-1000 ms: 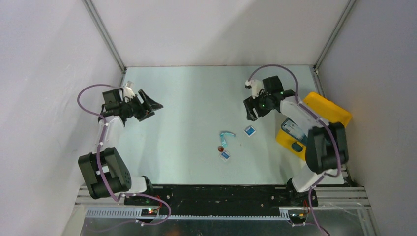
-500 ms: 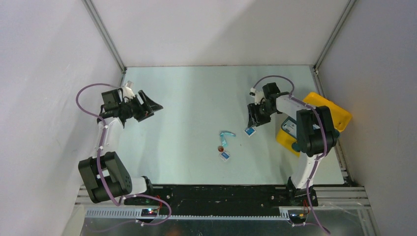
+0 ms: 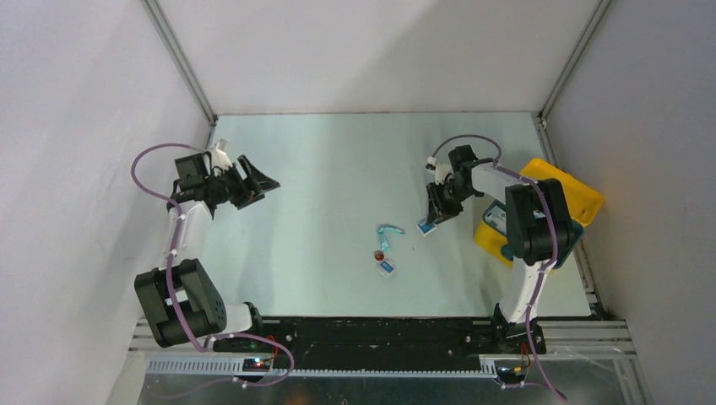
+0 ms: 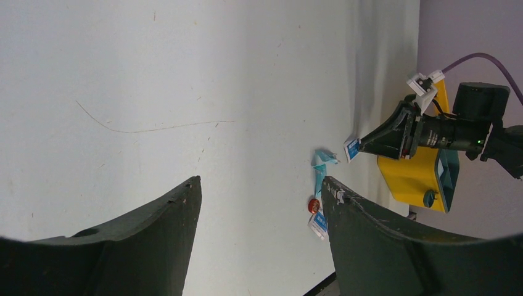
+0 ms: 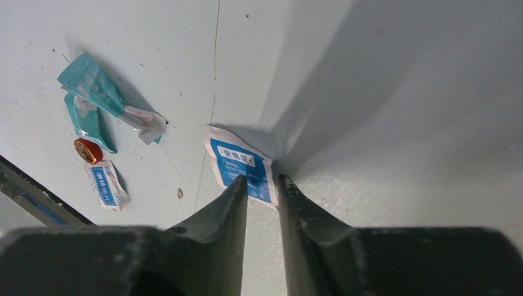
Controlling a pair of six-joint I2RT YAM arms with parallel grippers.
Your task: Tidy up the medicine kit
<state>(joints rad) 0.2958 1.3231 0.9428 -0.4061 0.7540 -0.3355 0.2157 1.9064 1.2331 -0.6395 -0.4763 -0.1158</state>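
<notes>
Kit (image 3: 577, 196) lies at the right edge of the table (image 3: 338, 160). Right gripper (image 5: 259, 180) reaches left of the kit, angled down at the table, fingers nearly closed and pinching a packet (image 5: 237, 161) by its edge. Left gripper (image 4: 261, 180) is raised at far left, spread wide, empty.

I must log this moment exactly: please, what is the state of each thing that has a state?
medicine kit, lid open
left claw, open, empty
right claw, shut on blue-and-white packet
blue-and-white packet, pinched at one edge
second packet, lying loose
teal wrapper, lying loose
small red disc, lying loose
</notes>
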